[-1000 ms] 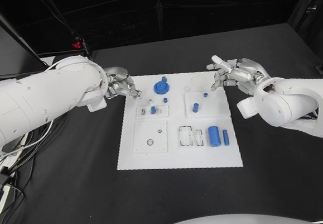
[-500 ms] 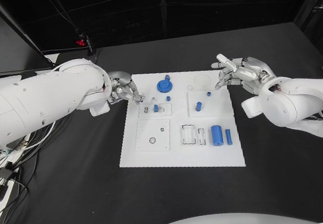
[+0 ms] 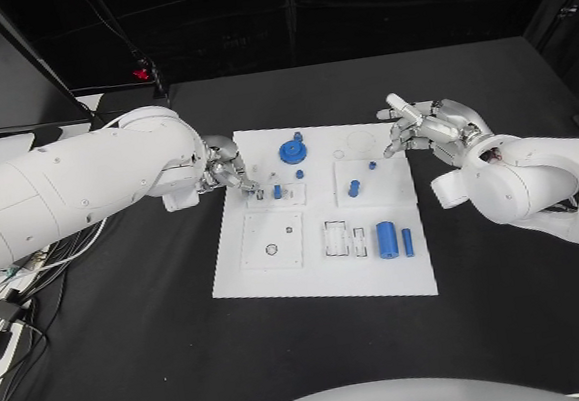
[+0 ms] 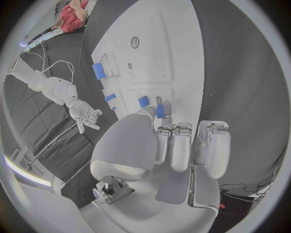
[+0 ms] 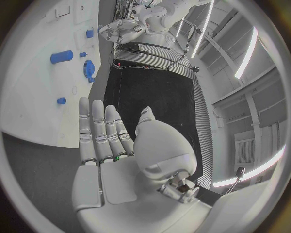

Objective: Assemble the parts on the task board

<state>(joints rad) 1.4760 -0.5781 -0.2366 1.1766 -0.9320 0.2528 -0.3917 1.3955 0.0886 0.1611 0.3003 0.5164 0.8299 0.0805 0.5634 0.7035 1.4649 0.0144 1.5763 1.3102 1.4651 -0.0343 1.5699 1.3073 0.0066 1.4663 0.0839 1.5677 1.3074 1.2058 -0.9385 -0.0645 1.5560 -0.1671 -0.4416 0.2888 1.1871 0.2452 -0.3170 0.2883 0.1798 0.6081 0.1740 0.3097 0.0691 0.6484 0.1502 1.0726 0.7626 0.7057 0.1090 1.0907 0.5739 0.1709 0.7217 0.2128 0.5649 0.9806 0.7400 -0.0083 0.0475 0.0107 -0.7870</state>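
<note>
Left hand (image 3: 224, 166) hangs at the task board's (image 3: 293, 279) left edge near its far corner, fingers curled downward with their tips beside a small blue peg (image 3: 275, 192); whether they pinch anything cannot be told. From the left wrist view the fingers (image 4: 182, 145) lie together, pointing down at the board (image 4: 176, 63), with small blue pieces (image 4: 143, 101) just past their tips. Right hand (image 3: 428, 127) hovers over the black table (image 3: 134, 333) just off the board's far right corner, fingers side by side and empty; in the right wrist view its fingers (image 5: 97, 128) stretch out straight above the board's edge (image 5: 36, 97).

On the white board, the round blue gear (image 3: 292, 153) sits near the far edge, towards the middle. Near the right edge, towards the near side, a thick blue cylinder (image 3: 387, 240) lies flat, with a thinner blue pin (image 3: 407, 241) just beside it on the right. Another short blue peg (image 3: 354, 188) stands in the square recess in the board's far right part. A tiny blue stud (image 3: 299, 174) stands just behind the left recess.
</note>
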